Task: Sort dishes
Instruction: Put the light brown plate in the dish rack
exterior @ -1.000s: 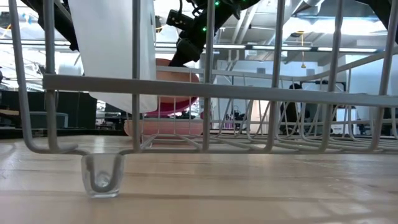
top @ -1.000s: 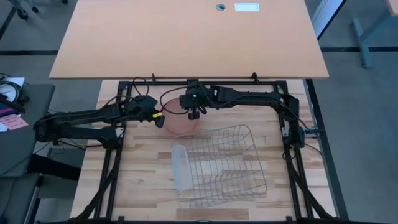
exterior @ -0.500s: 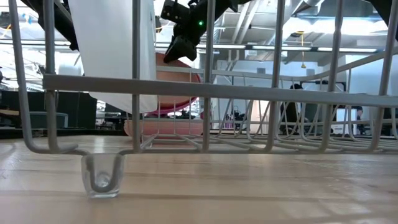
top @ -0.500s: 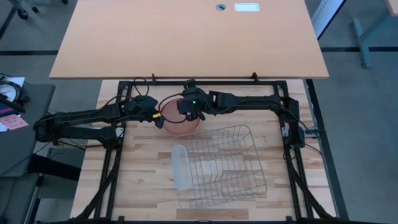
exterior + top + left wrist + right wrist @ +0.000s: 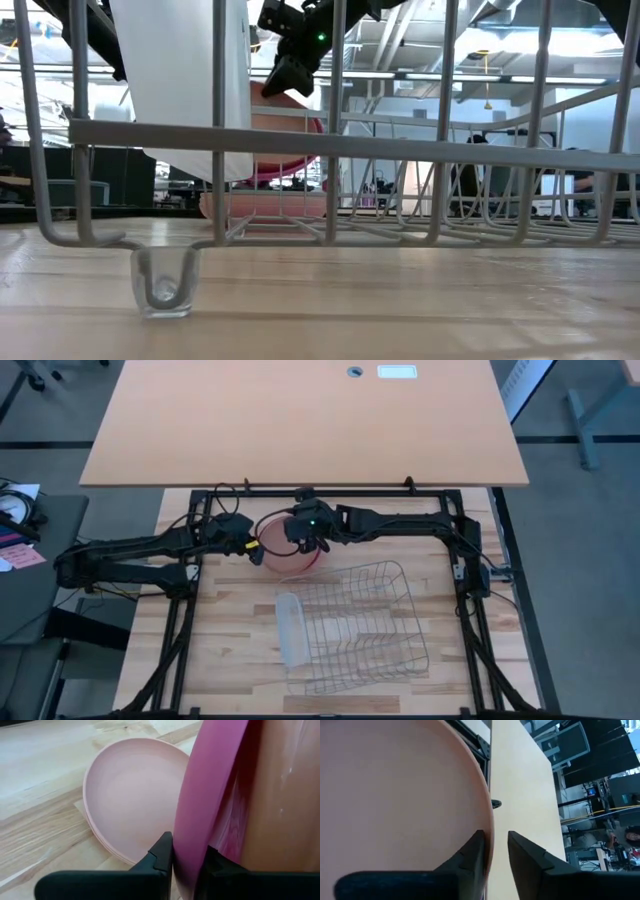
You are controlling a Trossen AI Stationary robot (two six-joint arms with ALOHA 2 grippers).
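Observation:
My left gripper is shut on a magenta pink plate, which it holds up on edge behind the wire rack. An orange-tan plate stands against the magenta one's inner side. My right gripper is open. Its fingers stand on either side of the orange-tan plate's upper rim, and a strip of gap shows beside one finger. In the low view both raised plates show above a stack of pale pink plates lying flat on the table. My left gripper pinches the magenta plate's rim between its two fingers, slanting down from the table's left. The plate is lifted clear of the stack and stands steeply tilted, nearly on edge. My right gripper straddles the orange-tan plate's rim; I cannot tell whether a finger touches it.
The silver wire rack fills the table's near middle. A translucent white tray stands at the rack's left end. The rack's bars cross the whole low view. A tan tabletop lies beyond the far edge.
My right gripper rose a little at the upper rim of the raised plates. It then stayed there. The raised plates tipped up a little, so the magenta rim now shows from above.

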